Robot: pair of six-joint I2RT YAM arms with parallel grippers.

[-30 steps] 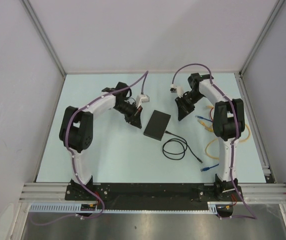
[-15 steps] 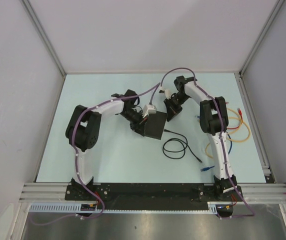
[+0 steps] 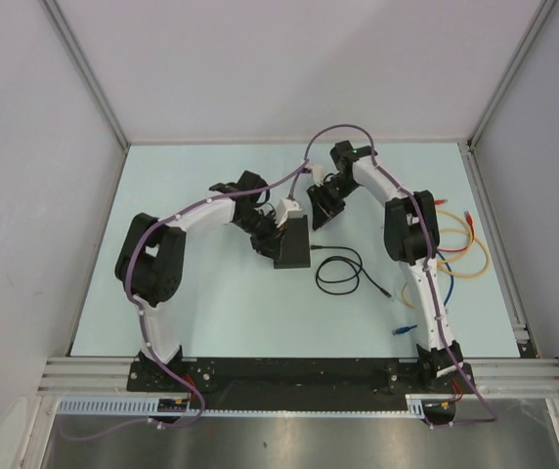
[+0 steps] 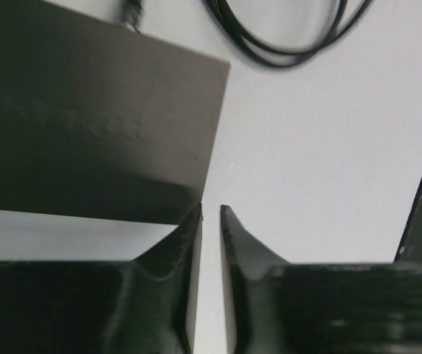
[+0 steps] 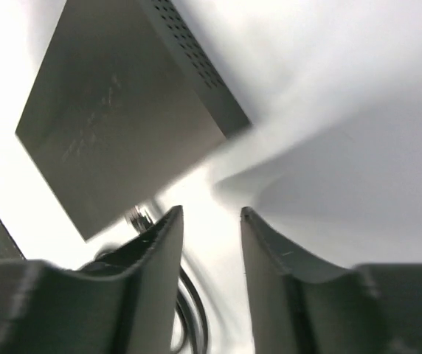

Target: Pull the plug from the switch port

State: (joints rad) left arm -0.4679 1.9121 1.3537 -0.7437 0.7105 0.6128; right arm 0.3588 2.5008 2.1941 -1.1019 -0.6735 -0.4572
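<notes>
top external: high, behind arm bases, facing down over whole table | left wrist: very near, looking down on switch top | right wrist: very near, low, facing switch's perforated side | shared by all: switch, black cable

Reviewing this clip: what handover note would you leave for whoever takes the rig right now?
Left claw: barely open, empty, tips at a corner of the switch.
Right claw: open, empty, close to the plug.
The switch lies mid-table between the claws; the plug of the black cable looks still seated in it.
Done: both claws are at the switch. Left: grip the plug and pull it free.
</notes>
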